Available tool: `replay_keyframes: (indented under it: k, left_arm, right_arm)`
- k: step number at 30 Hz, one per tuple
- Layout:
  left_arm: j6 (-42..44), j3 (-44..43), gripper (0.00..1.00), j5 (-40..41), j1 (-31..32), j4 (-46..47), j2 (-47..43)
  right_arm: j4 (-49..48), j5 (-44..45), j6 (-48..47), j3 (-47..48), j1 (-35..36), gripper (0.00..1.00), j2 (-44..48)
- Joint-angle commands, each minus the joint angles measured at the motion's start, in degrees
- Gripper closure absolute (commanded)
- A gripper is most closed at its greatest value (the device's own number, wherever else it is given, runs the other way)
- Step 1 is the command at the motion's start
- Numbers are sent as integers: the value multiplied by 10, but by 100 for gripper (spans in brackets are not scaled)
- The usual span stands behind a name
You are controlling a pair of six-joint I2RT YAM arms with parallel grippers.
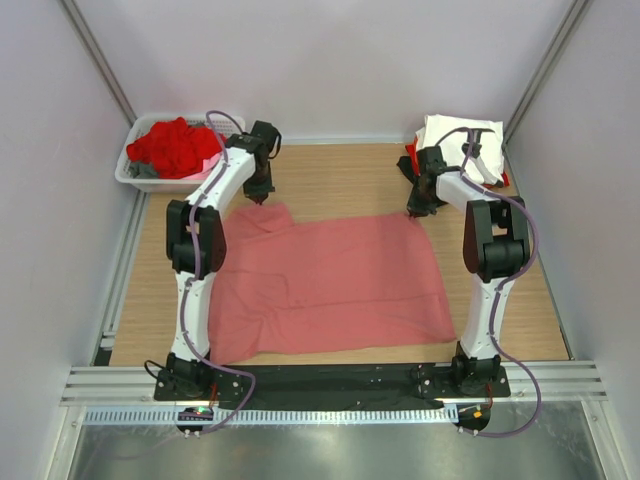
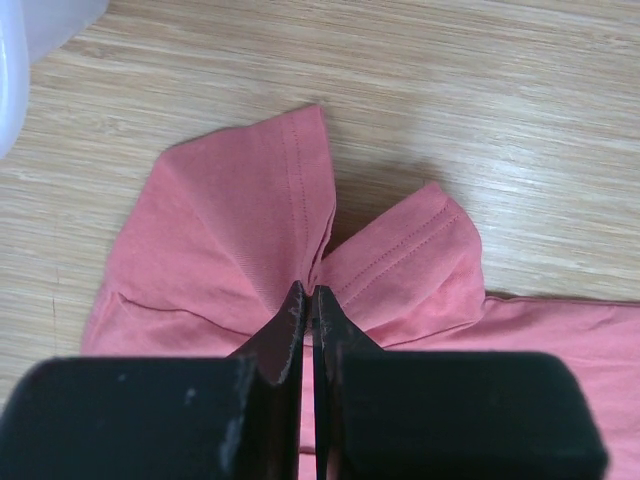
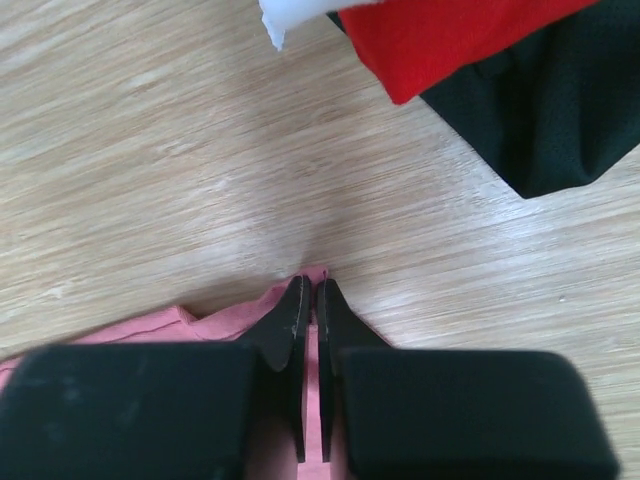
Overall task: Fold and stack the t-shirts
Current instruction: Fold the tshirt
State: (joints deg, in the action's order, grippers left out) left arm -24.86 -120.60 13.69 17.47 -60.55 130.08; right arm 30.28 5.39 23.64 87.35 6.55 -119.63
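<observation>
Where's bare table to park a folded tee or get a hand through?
Best: the wooden table strip along the far edge, between the white plastic basket and the stack of white, red and black cloth t-shirts. Narrow strip right of the large salmon-pink cloth t-shirt. Centre is covered; both far corners are crowded.

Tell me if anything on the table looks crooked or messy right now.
The large salmon-pink t-shirt lies skewed, its far left corner bunched where the left gripper pinches it. In the far-right pile, the red t-shirt and black t-shirt stick out unevenly under the white t-shirt.
</observation>
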Motion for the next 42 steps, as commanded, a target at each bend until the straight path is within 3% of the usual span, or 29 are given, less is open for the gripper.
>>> replay_keyframes:
  k: [1, 11, 16, 33, 42]
  left_arm:
    - [8, 0, 100, -7, -4, 0, -39]
    - [-2, -3, 100, -3, -2, -21, -67]
    - [-8, 45, 100, 14, -2, -29, -140]
    - [-42, 315, 100, 28, 28, -29, -373]
    - [-69, 401, 100, 54, 66, -51, -460]
  right_arm:
    - [-17, -13, 3, -4, 6, 96, 4]
    - [13, 1, -15, 31, 5, 99, 35]
    - [19, 1, -15, 24, 5, 99, 94]
    - [-17, 12, 4, -183, -5, 99, 297]
    - [-25, 31, 13, -277, -11, 99, 373]
